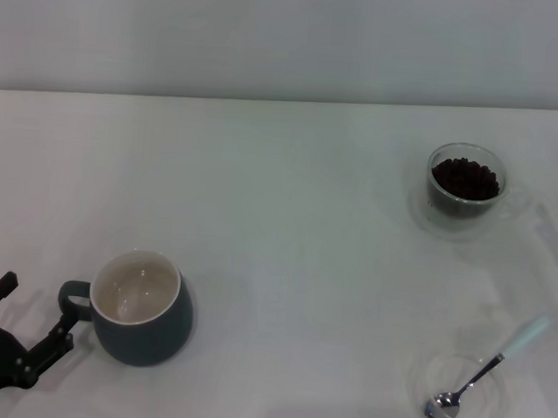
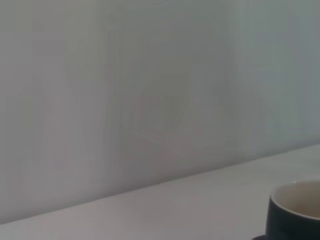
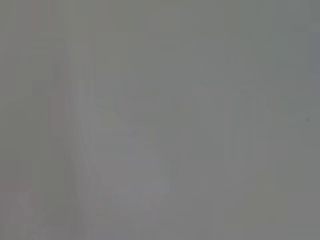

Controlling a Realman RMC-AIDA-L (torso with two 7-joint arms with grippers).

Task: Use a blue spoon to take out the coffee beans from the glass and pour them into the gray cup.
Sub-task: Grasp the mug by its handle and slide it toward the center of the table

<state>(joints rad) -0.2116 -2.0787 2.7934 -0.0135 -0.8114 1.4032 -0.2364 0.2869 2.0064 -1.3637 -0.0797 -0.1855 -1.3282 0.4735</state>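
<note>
Gray cup (image 1: 143, 309), glass (image 1: 464, 189), blue spoon (image 1: 485, 368): one each.

Left claw (image 1: 30, 326): matte black; two slim, angular fingers (image 1: 55, 344) on a bulky dark body

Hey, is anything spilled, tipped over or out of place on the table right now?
Nothing stands out. The coffee beans are all inside the upright glass, the gray cup stands upright and empty, and the blue spoon rests with its bowl in the clear saucer. The left gripper sits open beside the cup's handle.
</note>
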